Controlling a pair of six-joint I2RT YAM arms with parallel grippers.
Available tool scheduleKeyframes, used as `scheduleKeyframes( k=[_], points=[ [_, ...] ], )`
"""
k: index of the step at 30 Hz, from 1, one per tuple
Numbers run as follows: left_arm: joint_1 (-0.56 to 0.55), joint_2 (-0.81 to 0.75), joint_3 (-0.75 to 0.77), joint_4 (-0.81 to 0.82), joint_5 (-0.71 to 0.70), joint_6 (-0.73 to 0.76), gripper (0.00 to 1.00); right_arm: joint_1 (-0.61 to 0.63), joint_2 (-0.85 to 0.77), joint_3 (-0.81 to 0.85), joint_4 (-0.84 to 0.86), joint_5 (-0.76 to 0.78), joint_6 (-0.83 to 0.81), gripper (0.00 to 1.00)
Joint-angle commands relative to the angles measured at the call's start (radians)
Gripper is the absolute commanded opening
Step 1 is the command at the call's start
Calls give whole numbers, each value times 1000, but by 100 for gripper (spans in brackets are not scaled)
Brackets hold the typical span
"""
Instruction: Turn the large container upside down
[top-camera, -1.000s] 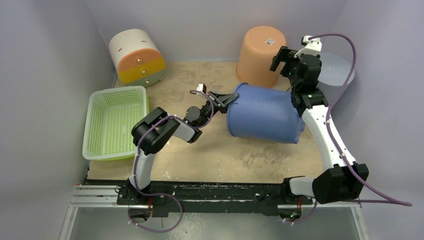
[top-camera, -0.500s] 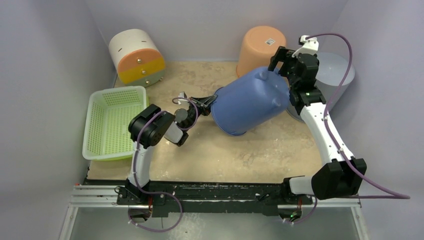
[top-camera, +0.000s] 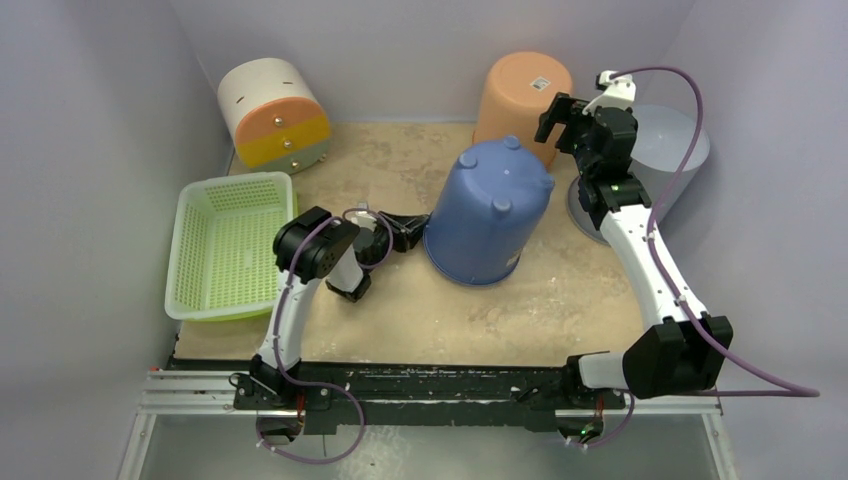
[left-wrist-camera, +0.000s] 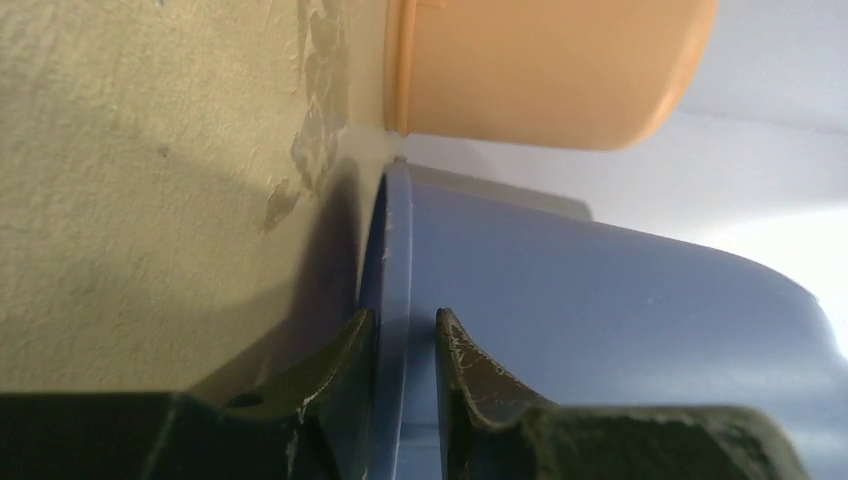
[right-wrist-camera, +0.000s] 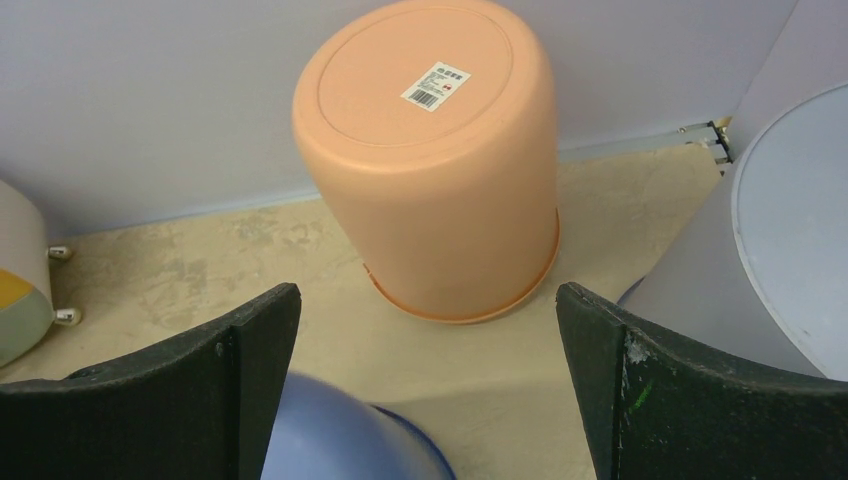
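Note:
The large blue container (top-camera: 487, 210) stands mouth down in the middle of the table, its footed base up. My left gripper (top-camera: 415, 232) is at its lower left rim. In the left wrist view the gripper (left-wrist-camera: 405, 330) has its two fingers astride the blue rim (left-wrist-camera: 392, 240), slightly apart. My right gripper (top-camera: 562, 118) is open and empty, just above and behind the container's base. In the right wrist view the gripper (right-wrist-camera: 428, 320) has wide-spread fingers, with the blue container (right-wrist-camera: 340, 430) low between them.
An upturned orange container (top-camera: 522, 105) stands behind the blue one. A pale grey container (top-camera: 650, 160) lies at the right wall. A green basket (top-camera: 230, 240) sits at the left. A white, orange and yellow drum (top-camera: 272, 112) is at the back left.
The blue container swung from lying on its side to standing mouth down. My left gripper moved left and lower with the rim. My right gripper is still open and stays above.

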Motion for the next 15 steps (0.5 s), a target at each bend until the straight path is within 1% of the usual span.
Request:
scheduleKeyframes(
  k=[1,4,6,10,11,15],
  points=[
    [2,13,-12,171,64,87,25,-2,-21,4,44,-17,15,100],
    [5,0,-12,110,72,123,26,-2,-21,3,43,-24,16,100],
    [7,-20,-13,40,75,161,26,-2,-21,4,41,-29,16,100],
    [9,-103,-17,-196,49,284,27,-2,-21,3,33,-34,14,100],
    [9,-126,-19,-281,35,325,27,-2,-23,1,33,-34,13,100],
    [9,-202,-11,-491,-6,422,31,-2,-29,-8,34,-36,12,100]
  ],
)
